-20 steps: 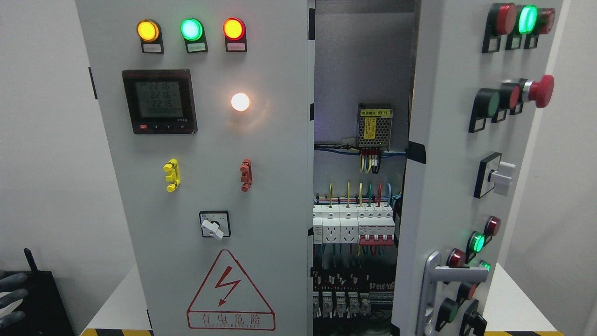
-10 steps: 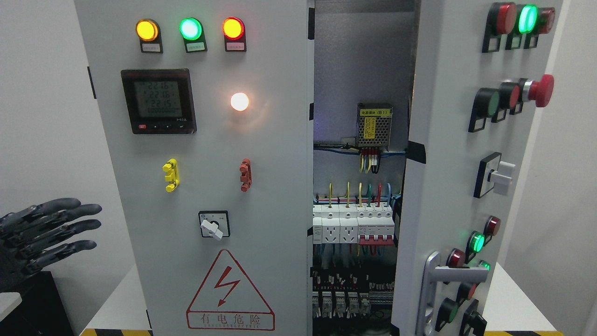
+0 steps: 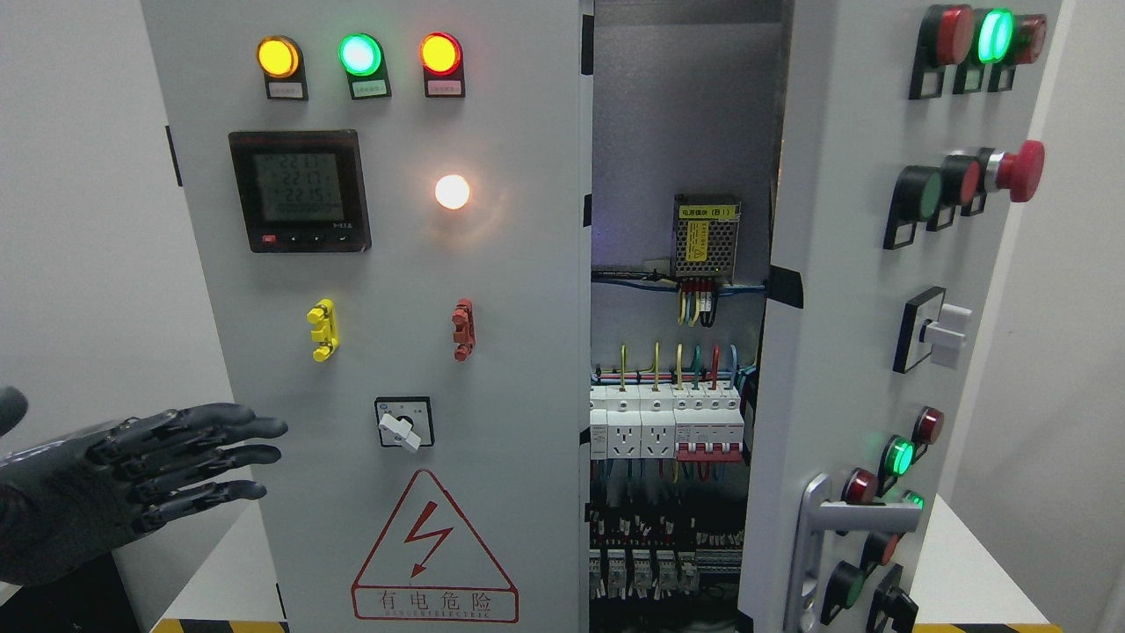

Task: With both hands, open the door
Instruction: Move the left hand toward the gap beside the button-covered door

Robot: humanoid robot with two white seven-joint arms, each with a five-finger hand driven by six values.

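Note:
A grey electrical cabinet fills the view. Its left door (image 3: 395, 352) is shut and carries three lamps, a meter (image 3: 299, 191), yellow and red clips and a rotary switch (image 3: 403, 424). The right door (image 3: 879, 334) stands swung open toward me, with a silver handle (image 3: 822, 527) low on it. Between the doors the wiring and breakers (image 3: 668, 422) show. My left hand (image 3: 176, 462), dark with fingers spread flat, hovers at the left door's lower left edge, holding nothing. My right hand is out of view.
The cabinet stands on a white table (image 3: 220, 571) with yellow-black hazard tape along its front edge. A red mushroom button (image 3: 1019, 170) and several buttons jut from the open right door. White walls lie behind on both sides.
My left hand has risen from the lower left corner and moved right, its fingertips now over the left door's edge. The doors have not moved.

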